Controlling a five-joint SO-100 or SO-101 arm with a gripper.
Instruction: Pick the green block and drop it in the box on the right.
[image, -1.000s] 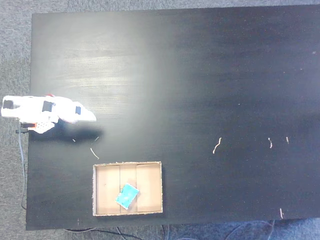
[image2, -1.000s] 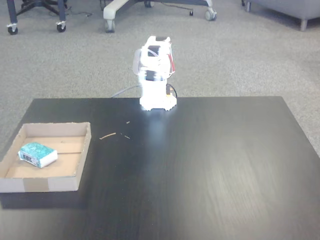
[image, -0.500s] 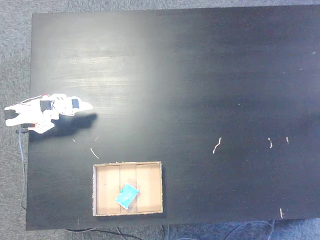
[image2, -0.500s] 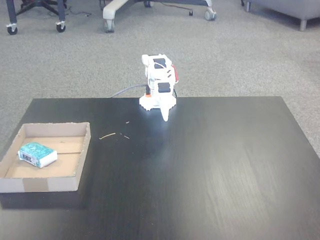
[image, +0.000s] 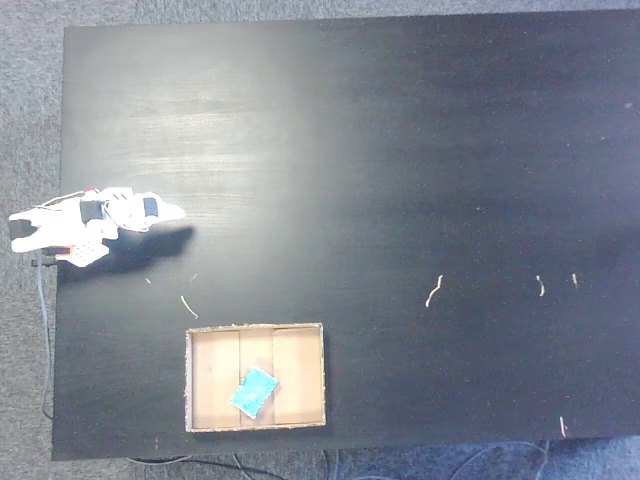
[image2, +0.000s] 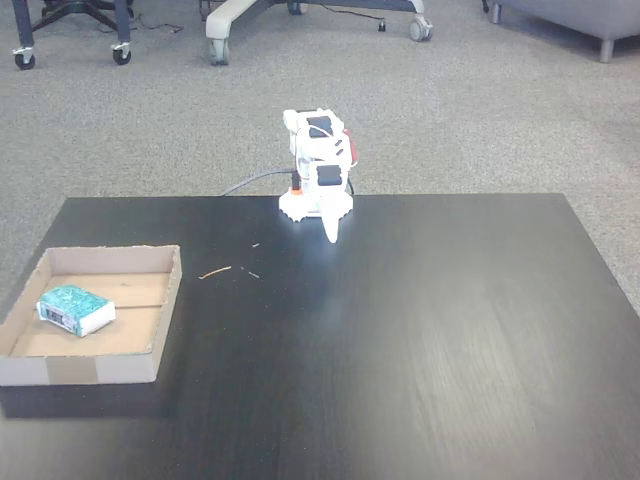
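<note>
The white arm is folded at the far edge of the desk (image2: 420, 330), and its gripper (image2: 332, 234) (image: 178, 212) points down to a fine tip; the jaws seem closed, with nothing between them. The green block (image2: 75, 308) (image: 254, 390) lies inside the box (image2: 90, 368) (image: 300, 375), at the left. The desk is black with small scraps; around it is grey carpet, and chair wheels (image2: 20, 58) are cut off at the far edge.

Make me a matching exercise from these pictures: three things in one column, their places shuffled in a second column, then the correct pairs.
Things:
1. green block
2. box
3. claw

Places:
A. folded down at the table's far edge, in the fixed view from the front
B. lying on the cardboard floor
C. at the table's left side, in that same view

Pairs: 1-B, 2-C, 3-A
</note>
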